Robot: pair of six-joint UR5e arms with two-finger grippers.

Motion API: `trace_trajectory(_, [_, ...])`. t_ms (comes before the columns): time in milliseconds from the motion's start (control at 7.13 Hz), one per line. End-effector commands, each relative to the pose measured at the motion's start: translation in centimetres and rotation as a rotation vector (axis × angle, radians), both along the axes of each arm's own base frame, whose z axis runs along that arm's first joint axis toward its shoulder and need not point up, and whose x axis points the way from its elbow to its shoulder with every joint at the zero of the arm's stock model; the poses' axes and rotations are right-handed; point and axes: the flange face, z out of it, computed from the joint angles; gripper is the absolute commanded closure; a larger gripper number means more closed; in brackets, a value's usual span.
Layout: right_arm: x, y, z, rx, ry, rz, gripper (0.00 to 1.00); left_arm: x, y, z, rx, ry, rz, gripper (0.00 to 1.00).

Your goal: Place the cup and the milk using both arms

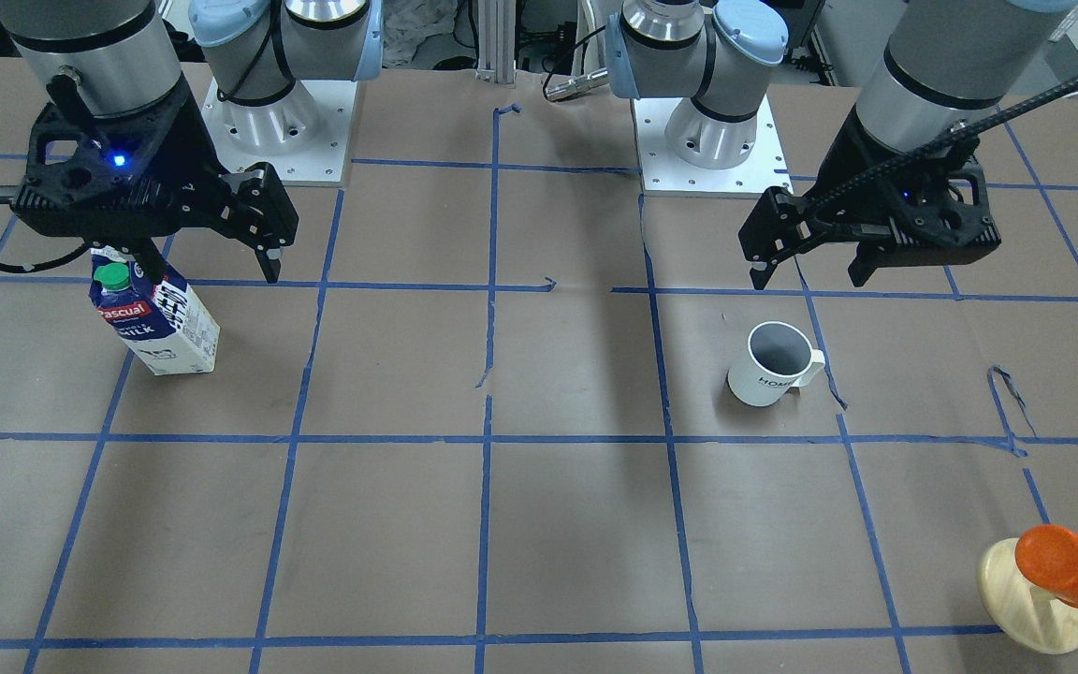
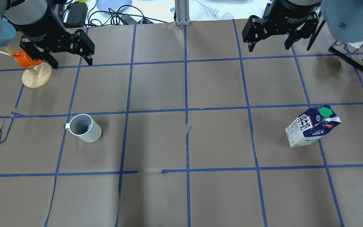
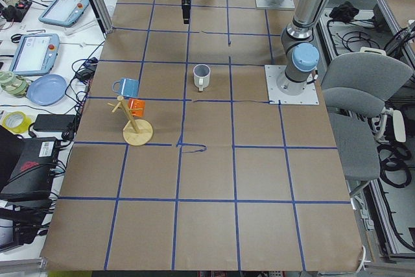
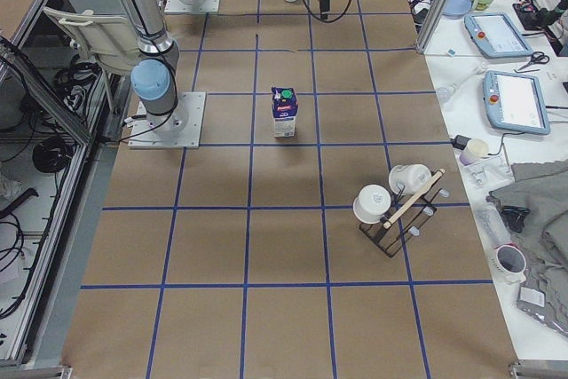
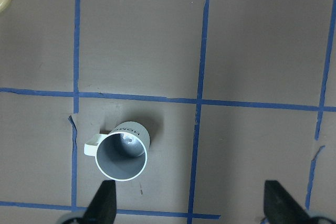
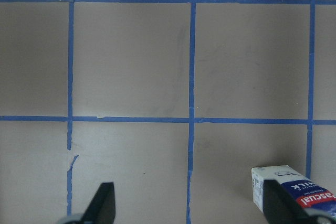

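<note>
The white cup (image 1: pixel 773 365) stands upright on the brown table, handle to one side; it also shows in the overhead view (image 2: pixel 85 128) and the left wrist view (image 5: pixel 122 153). My left gripper (image 1: pixel 806 271) hangs high above the table, open and empty, with the cup below and just beside its left finger (image 5: pixel 102 205). The blue and white milk carton (image 1: pixel 153 318) stands upright with its green cap on top (image 2: pixel 312 126). My right gripper (image 1: pixel 211 253) hangs high, open and empty; the carton's top (image 6: pixel 291 192) shows by its right finger (image 6: pixel 281 203).
An orange cup on a wooden stand (image 2: pixel 31 67) is at the table's far left, with a blue mug on it (image 3: pixel 126 86). A black rack with white mugs (image 4: pixel 395 206) stands at the far right. The arm bases (image 1: pixel 272 122) (image 1: pixel 707 140) are at the robot's edge.
</note>
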Motion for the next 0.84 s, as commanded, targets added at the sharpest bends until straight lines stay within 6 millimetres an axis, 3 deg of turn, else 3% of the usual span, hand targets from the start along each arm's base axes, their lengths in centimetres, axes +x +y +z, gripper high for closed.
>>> trace_trajectory(0, [0.0, 0.0, 0.0, 0.0, 0.0, 0.0, 0.0, -0.02, 0.03, -0.21, 0.005, -0.004, -0.001, 0.0])
trace_trajectory(701, [0.01, -0.08, 0.08, -0.002, -0.001, 0.0, 0.0, 0.31, 0.08, -1.07, 0.023, -0.004, 0.003, 0.0])
